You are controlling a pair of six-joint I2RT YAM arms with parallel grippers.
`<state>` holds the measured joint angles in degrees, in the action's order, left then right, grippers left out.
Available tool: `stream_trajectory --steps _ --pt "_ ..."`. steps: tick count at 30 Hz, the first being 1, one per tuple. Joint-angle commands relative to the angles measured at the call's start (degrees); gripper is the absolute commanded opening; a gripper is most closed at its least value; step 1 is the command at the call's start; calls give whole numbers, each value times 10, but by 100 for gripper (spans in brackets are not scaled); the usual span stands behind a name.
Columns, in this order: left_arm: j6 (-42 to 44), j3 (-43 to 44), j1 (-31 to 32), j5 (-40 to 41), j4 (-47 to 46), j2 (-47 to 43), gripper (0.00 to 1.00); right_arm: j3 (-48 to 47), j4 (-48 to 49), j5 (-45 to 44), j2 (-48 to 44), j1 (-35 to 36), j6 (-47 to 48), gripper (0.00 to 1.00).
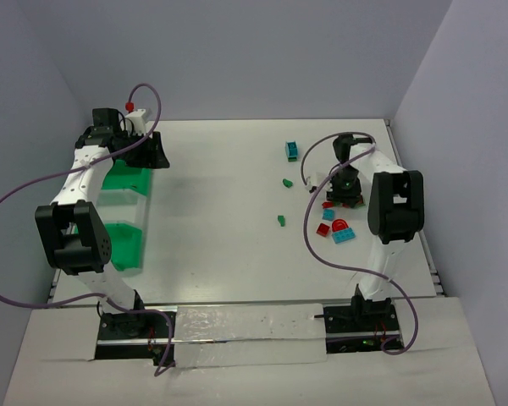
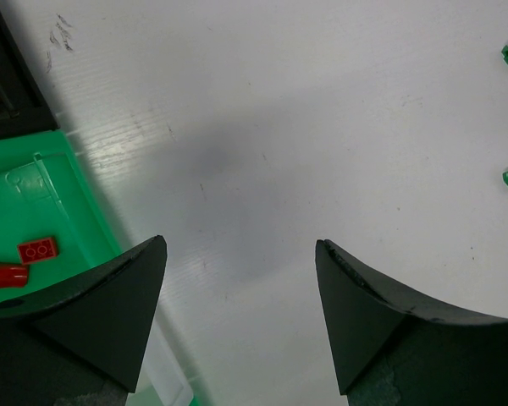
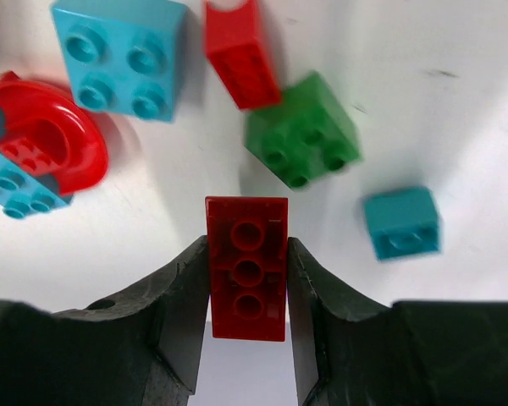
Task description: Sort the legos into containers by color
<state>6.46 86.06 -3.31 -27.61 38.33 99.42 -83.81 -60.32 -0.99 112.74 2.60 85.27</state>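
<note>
Red lego (image 3: pixel 247 269) nipped across its long sides by the right pincer (image 3: pixel 248 258), amid the loose bricks (image 3: pixel 123 55) on the counter (image 1: pixel 220 211). Probably light, rigid, slick-walled: best squeezed squarely mid-length. Left pincer (image 2: pixel 241 283) wide, empty.

place: robot lab cell | evidence: white table (image 1: pixel 220 254) boxed by walls (image 1: pixel 254 51) (pale lilac), two bolted arms (image 1: pixel 78 190)

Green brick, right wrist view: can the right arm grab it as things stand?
Probably not yet: the right fingers are shut on a red brick. The green brick lies just ahead, another red brick butted against it.
</note>
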Motion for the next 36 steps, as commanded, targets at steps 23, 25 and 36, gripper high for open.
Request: stream_trajectory --steps 23,25,36 --pt "-327 -245 119 -348 -471 -192 88 -3 622 690 -206 137 -1039 0" --pt "-361 -255 131 -354 -503 -190 87 14 727 702 -188 165 -1172 0" --pt "-428 -259 161 -379 -572 -186 85 28 949 693 -132 224 -1361 0"
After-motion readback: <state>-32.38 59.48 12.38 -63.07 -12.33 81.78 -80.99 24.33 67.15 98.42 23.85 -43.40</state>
